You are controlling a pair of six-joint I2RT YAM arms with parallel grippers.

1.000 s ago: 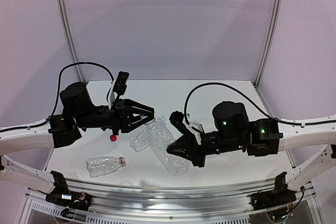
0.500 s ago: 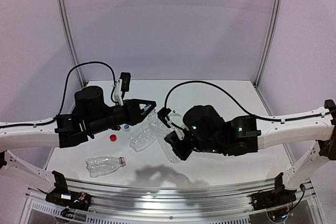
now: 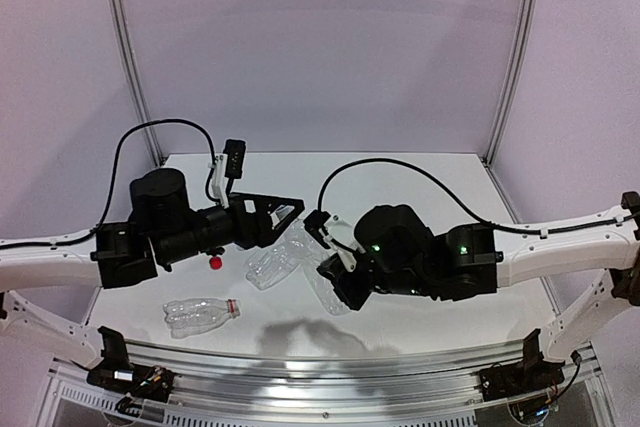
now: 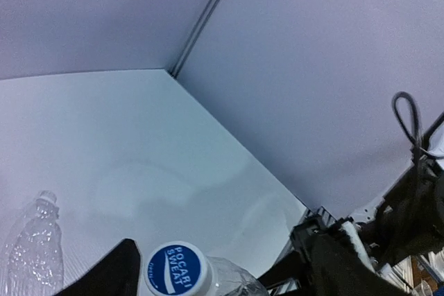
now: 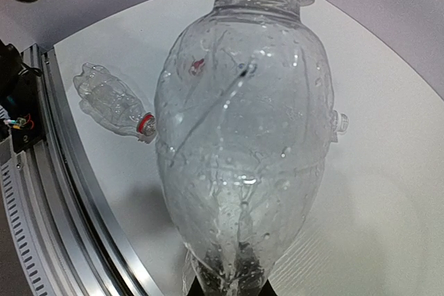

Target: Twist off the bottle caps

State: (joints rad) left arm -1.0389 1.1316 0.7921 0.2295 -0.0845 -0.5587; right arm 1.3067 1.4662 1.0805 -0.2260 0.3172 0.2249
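**Left pincer released around the cap, right pincer grasping the bottle**

Seen from above, the red-ringed bottle lies on its side on the white table, at 8 o'clock from the table's middle. The red cap sits loose on the table at 9 o'clock, close under the left arm. The left gripper is released. Its fingers are spread to either side of the blue-and-white cap, which sits on the neck of the held bottle. A third bottle lies flat at 7 o'clock from that gripper. The right gripper is clenched on the held bottle's middle and holds it off the table, with the neck pointing to 11 o'clock, into the left gripper.
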